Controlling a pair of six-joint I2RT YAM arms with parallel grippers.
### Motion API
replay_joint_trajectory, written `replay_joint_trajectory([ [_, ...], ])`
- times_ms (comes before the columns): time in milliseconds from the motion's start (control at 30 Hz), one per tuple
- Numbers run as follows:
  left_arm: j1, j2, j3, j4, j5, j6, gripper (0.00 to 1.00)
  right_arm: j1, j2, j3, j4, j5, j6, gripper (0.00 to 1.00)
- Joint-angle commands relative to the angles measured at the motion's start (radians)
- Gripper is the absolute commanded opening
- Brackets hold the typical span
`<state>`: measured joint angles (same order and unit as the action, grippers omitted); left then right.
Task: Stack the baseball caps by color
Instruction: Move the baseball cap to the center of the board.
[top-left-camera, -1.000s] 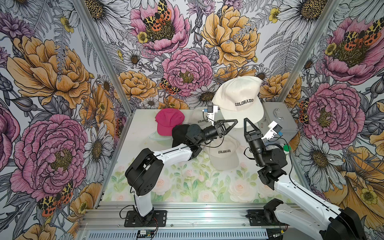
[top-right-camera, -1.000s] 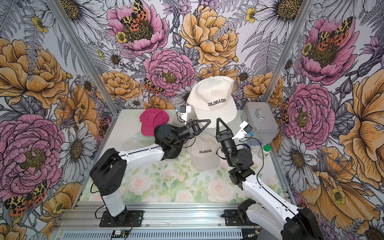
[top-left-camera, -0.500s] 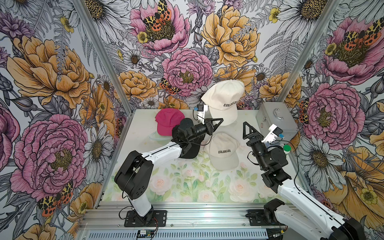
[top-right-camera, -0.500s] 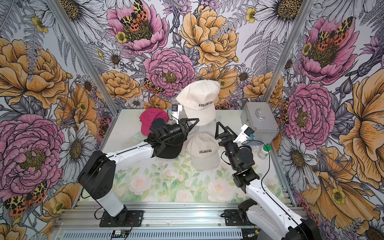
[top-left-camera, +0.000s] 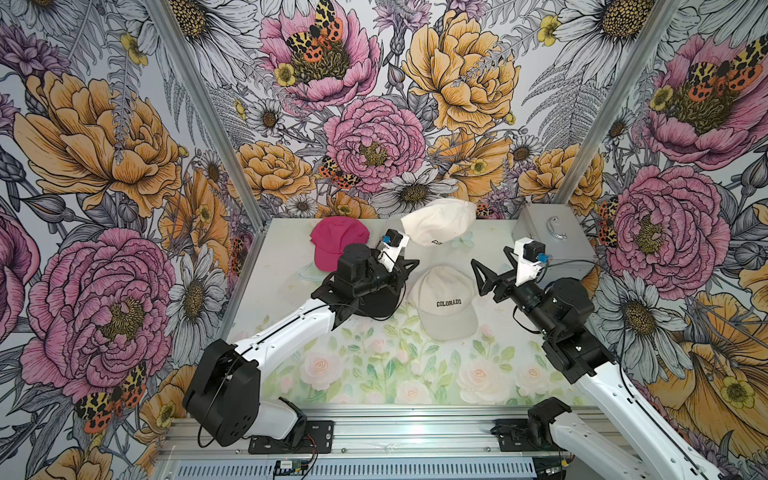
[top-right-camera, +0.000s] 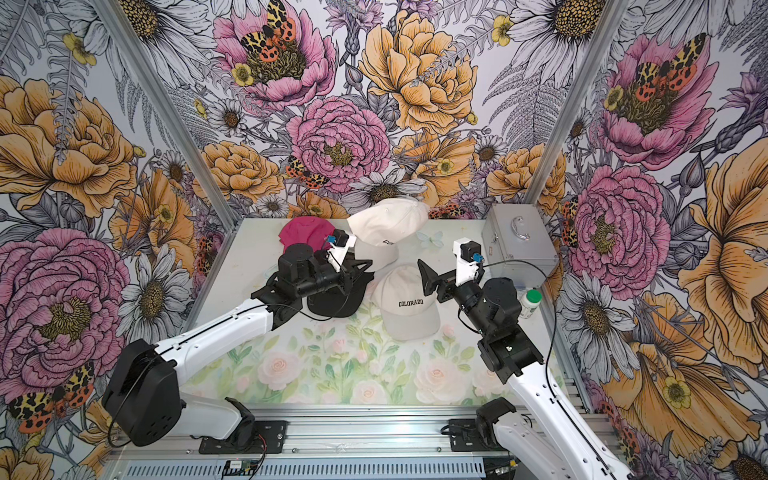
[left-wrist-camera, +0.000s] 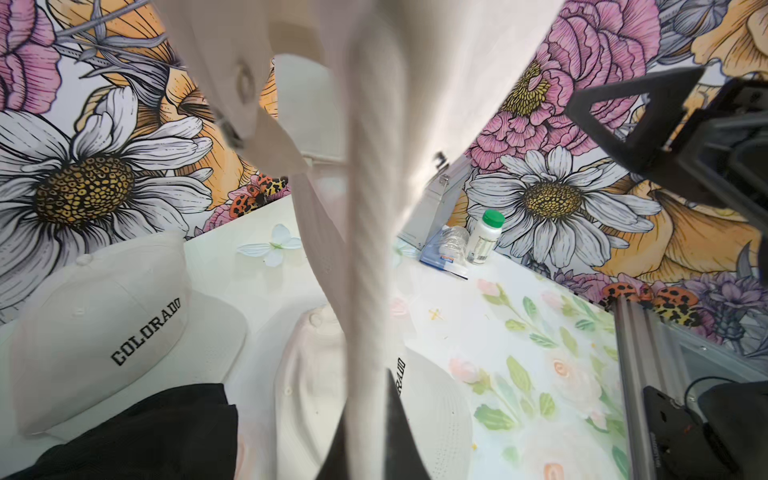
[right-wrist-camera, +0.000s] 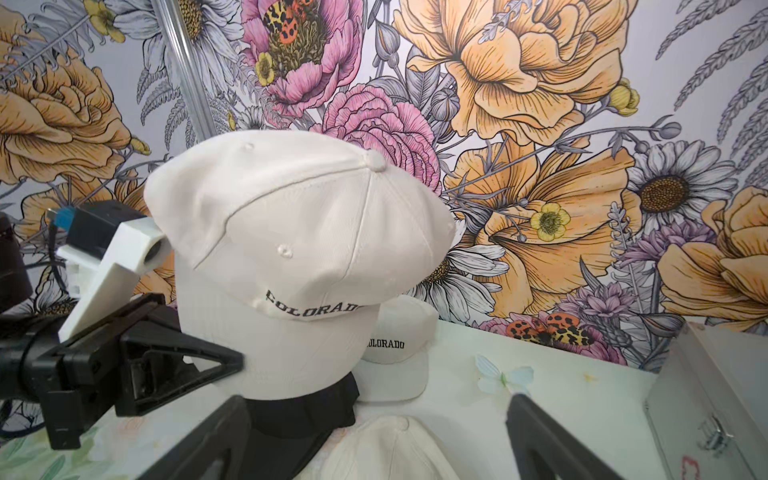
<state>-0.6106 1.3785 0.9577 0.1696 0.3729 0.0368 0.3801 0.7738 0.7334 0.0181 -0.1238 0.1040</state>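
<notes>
One floral table (top-left-camera: 357, 374) carries everything, with the silver case (top-left-camera: 552, 237) at its far right corner. Of three cream caps, we hold one, the raised cream cap (top-left-camera: 436, 222), up over the back of the table. The rear cream cap (right-wrist-camera: 395, 349) lies on the table close by it, near the back wall, and the front cream cap (top-left-camera: 446, 303) rests mid-table. The black caps (top-left-camera: 374, 305) sit under our left arm, and the pink caps (top-left-camera: 336, 241) at the far left.

Our left pincer (top-left-camera: 413, 264) is clamped on the raised cap's brim. Our right pincer (top-left-camera: 480, 274) stands wide apart and empty beside the front cap.

We judge the cream stack to be the step in hand. Next we need to lower the raised cap squarely onto another cream one, crown over crown, then let go.
</notes>
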Motion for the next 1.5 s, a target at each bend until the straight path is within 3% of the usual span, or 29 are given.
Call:
replay_joint_trajectory([
  [0, -0.024, -0.073, -0.058, -0.050, -0.084, 0.265, 0.00, 0.008, -0.031, 0.027, -0.052, -0.085, -0.198, 0.99],
  [267, -0.035, -0.194, -0.130, -0.050, -0.150, 0.498, 0.00, 0.008, -0.116, 0.083, -0.207, -0.340, -0.458, 0.99],
  [433, -0.043, -0.239, -0.163, -0.053, -0.152, 0.598, 0.00, 0.011, -0.077, 0.216, -0.475, -0.368, -0.626, 0.99],
  [567, -0.043, -0.235, -0.154, -0.063, -0.140, 0.677, 0.00, 0.012, -0.086, 0.230, -0.516, -0.343, -0.714, 0.96],
  [800, -0.042, -0.222, -0.088, -0.143, -0.003, 0.655, 0.00, 0.033, -0.037, 0.248, -0.600, -0.377, -0.904, 0.87],
  [1000, -0.026, -0.207, -0.071, -0.171, -0.056, 0.664, 0.00, 0.035, 0.013, 0.294, -0.596, -0.254, -1.014, 0.86],
  [1233, -0.017, -0.207, -0.069, -0.171, -0.020, 0.657, 0.00, 0.026, 0.053, 0.341, -0.594, -0.167, -1.056, 0.88],
  [1467, -0.015, -0.194, -0.053, -0.165, 0.011, 0.632, 0.00, 0.018, 0.090, 0.347, -0.653, -0.383, -1.069, 0.88],
])
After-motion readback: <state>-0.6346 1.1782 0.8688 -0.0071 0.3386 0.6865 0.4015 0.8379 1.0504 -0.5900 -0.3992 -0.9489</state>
